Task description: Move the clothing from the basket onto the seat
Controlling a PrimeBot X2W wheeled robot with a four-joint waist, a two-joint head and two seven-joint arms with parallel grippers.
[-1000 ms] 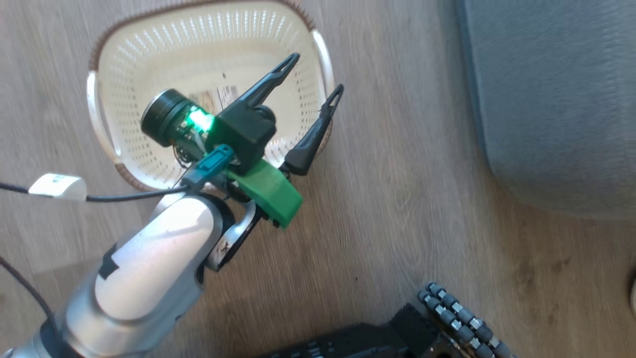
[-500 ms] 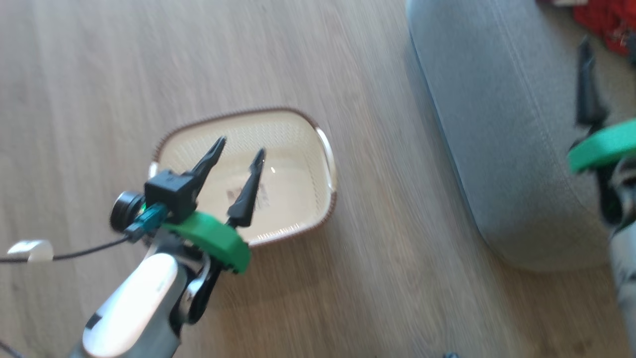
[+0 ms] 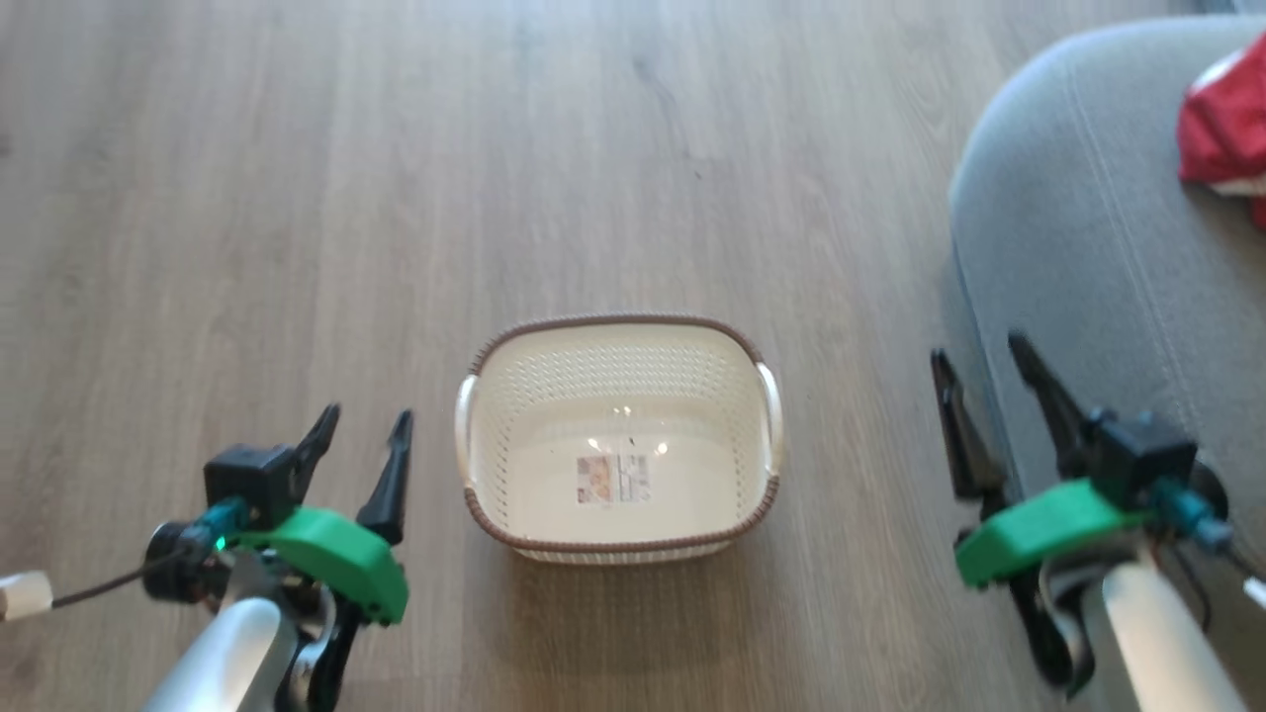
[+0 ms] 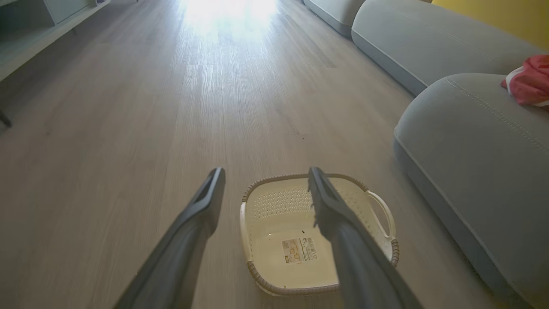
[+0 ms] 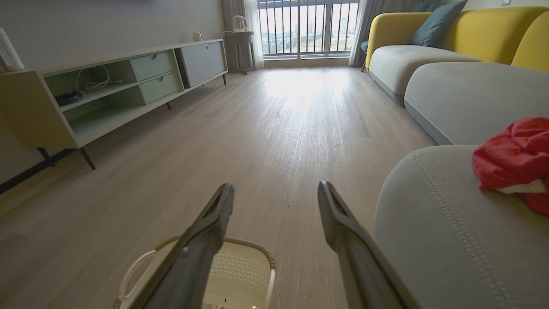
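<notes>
Head view: sticker (image 3: 613,479) inside basket (image 3: 620,319), print illegible.

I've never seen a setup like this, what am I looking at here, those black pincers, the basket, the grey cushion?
It's a two-armed robot. The top-down picture comes from a camera on its head; the other two come from cameras on each wrist, looking along that arm's two dark fingers. The left gripper and right gripper are both open, holding nothing. Between them, on the wooden floor, stands the basket, with just a sticker label inside. The clothing, red and white, lies on the grey seat at the right.
</notes>
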